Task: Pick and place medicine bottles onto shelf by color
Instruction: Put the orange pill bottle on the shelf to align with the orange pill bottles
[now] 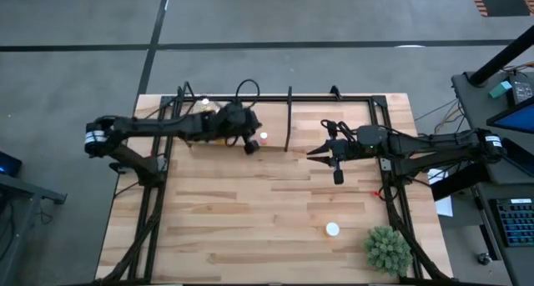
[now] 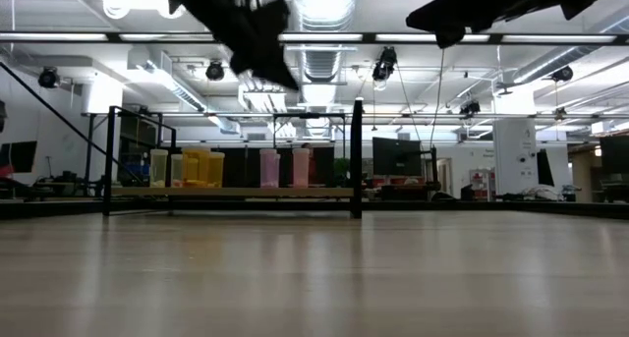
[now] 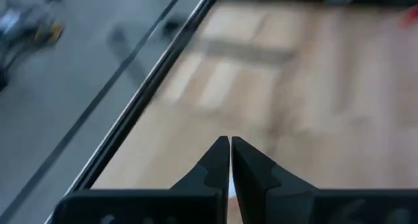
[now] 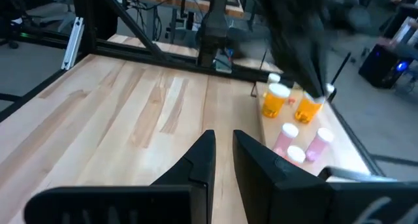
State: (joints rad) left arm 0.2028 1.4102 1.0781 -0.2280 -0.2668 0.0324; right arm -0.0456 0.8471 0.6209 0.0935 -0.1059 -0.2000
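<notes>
The shelf [image 2: 236, 192] stands at the table's far side with a black post [image 2: 357, 158]. On it stand white [image 2: 158, 167], yellow [image 2: 211, 168] and pink [image 2: 268, 167] medicine bottles. The right wrist view shows orange [image 4: 275, 98] and pink [image 4: 286, 138] ones on it. My left gripper [image 1: 250, 144] is shut and empty, raised over the shelf next to a pink bottle [image 1: 264, 137]. My right gripper [image 1: 314, 153] is shut to a narrow gap and empty, to the right of the post. One white-capped bottle [image 1: 332, 229] stands alone on the tabletop at the near right.
A green spiky plant [image 1: 388, 248] stands at the table's near right corner. A black frame [image 1: 380, 144] runs along the table's sides and far edge. Bare wood lies across the middle and near left of the table [image 1: 234, 219].
</notes>
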